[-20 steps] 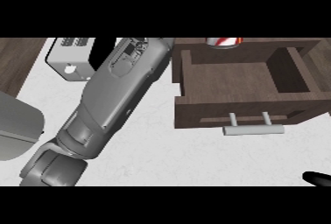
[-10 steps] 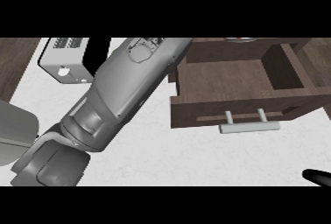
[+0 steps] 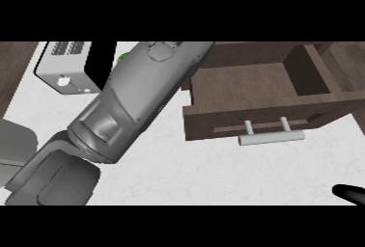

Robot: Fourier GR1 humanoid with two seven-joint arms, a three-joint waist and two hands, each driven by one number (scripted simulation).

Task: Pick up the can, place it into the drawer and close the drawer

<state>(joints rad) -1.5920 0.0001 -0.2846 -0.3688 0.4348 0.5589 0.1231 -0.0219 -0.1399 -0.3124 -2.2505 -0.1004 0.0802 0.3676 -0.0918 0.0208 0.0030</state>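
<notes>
Right hand (image 3: 351,195): only a black tip at the lower right edge, well apart from everything else; whether fingers are apart or together cannot be told.
Counter (image 3: 214,173): pale, speckled, bare between that tip and the drawer front.
Left forearm (image 3: 135,103): grey, crossing from lower left up toward the top middle, long axis slanting up and right.
Left hand: past the upper edge, out of sight; open, closed or clamped cannot be told.
Drawer handle (image 3: 271,138): pale bar on two posts, facing the near side.
Drawer (image 3: 249,91): dark wood, pulled out, interior floor visible and holding nothing that shows.
Can: nowhere visible; not in the drawer's visible part, possibly beyond the top edge or behind the forearm.
Grey box (image 3: 68,65): upper left, with a dark panel beside it, left of the forearm.
Green scrap (image 3: 122,57): small, peeking beside the forearm near the top; identity unclear.
Key relation: left arm reaches far and up, beside the drawer's left wall, so likely the working arm; right hand nearer the handle, plausibly better placed for closing.
Stage: judged mid-pick or mid-carry; drawer not yet closed.
</notes>
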